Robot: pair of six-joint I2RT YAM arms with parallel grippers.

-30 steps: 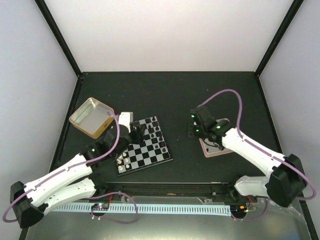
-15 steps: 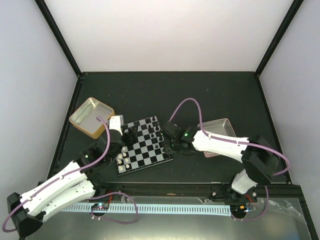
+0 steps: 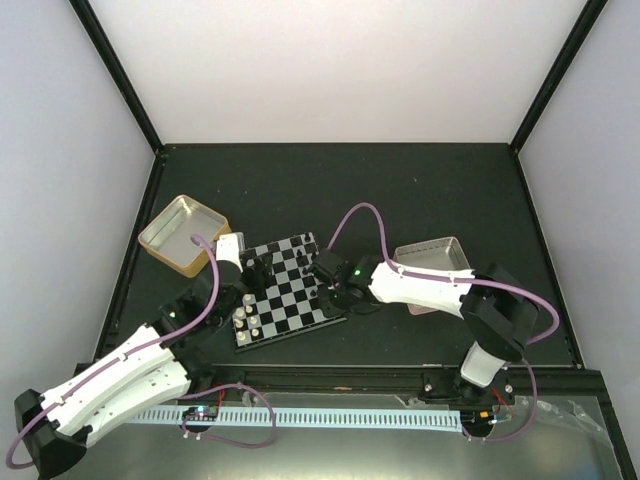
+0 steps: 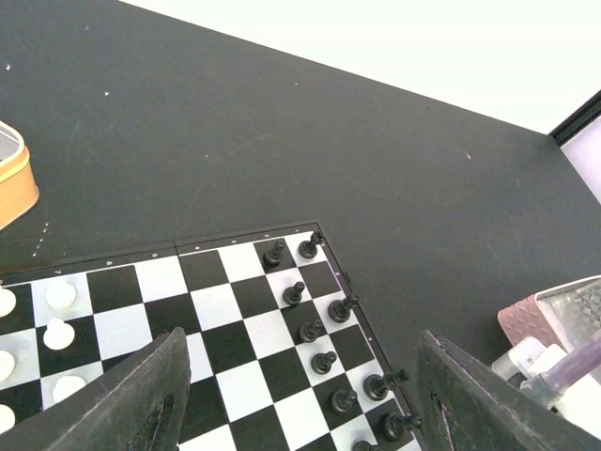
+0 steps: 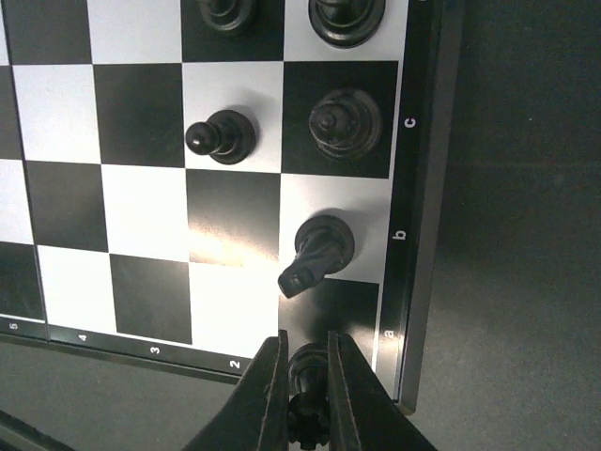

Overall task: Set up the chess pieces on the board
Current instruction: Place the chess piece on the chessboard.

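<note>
The board [image 3: 290,295] lies at the table's middle, with cream-white pieces [image 3: 248,320] along its near-left side and black pieces [image 3: 318,270] along its right side. My right gripper [image 3: 328,272] is over the board's right edge and is shut on a black piece [image 5: 310,385], held over the corner square by the rim [image 5: 411,235]. A black knight [image 5: 317,252] stands on the square beside it. My left gripper [image 3: 250,268] is open and empty above the board's far-left part. In the left wrist view the board [image 4: 225,310] shows black pieces [image 4: 310,331] and white pieces [image 4: 58,334].
A gold square tin [image 3: 182,233] stands left of the board. A pink-rimmed square tin [image 3: 432,272] stands to the right, partly under my right arm; it also shows in the left wrist view [image 4: 554,315]. Black frame posts bound the table.
My right arm swung from the pink-rimmed tin leftward to the board's right edge, carrying a black piece. My left gripper drew back slightly over the board's left part.
</note>
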